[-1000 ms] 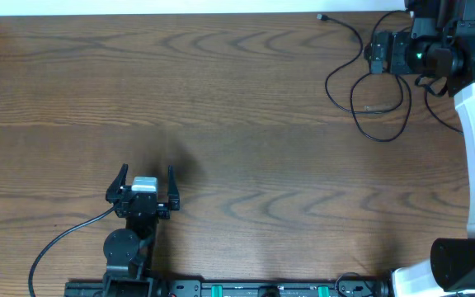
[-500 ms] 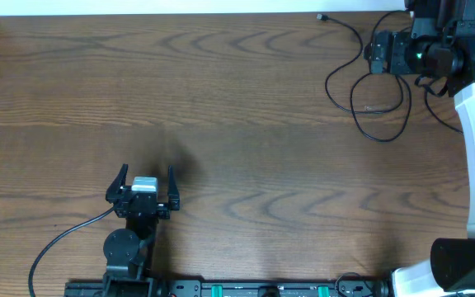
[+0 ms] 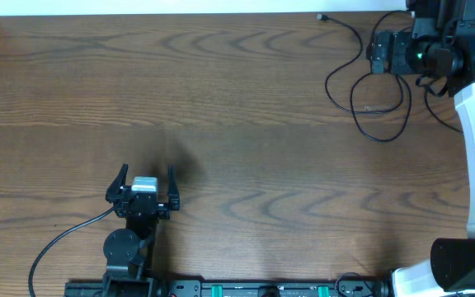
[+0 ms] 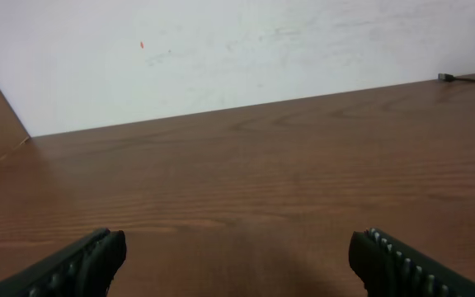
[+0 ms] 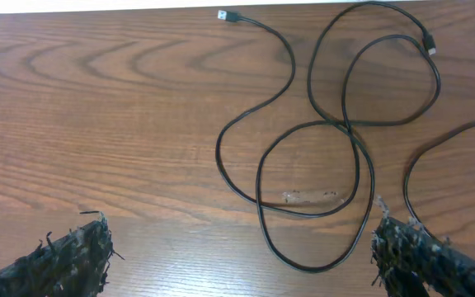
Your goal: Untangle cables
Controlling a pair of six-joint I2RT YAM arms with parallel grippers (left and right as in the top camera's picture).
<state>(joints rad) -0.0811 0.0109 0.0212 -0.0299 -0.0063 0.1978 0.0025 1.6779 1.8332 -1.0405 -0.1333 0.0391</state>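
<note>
A thin black cable (image 5: 308,132) lies in crossing loops on the wooden table (image 5: 122,107), with one plug end (image 5: 223,15) near the far edge and another plug end (image 5: 430,45) inside the upper loop. A second black cable (image 5: 423,157) curves in at the right. My right gripper (image 5: 242,252) is open over the lowest loop, which lies on the table well below its fingers, untouched. In the overhead view the right gripper (image 3: 373,53) is at the far right corner beside the cable loops (image 3: 378,111). My left gripper (image 3: 145,175) is open near the front left, with nothing in it.
The table's far edge meets a white wall (image 4: 221,49). In the left wrist view a small plug end (image 4: 447,77) shows far off at the right. The left arm's own thick black wire (image 3: 56,243) trails along the front left.
</note>
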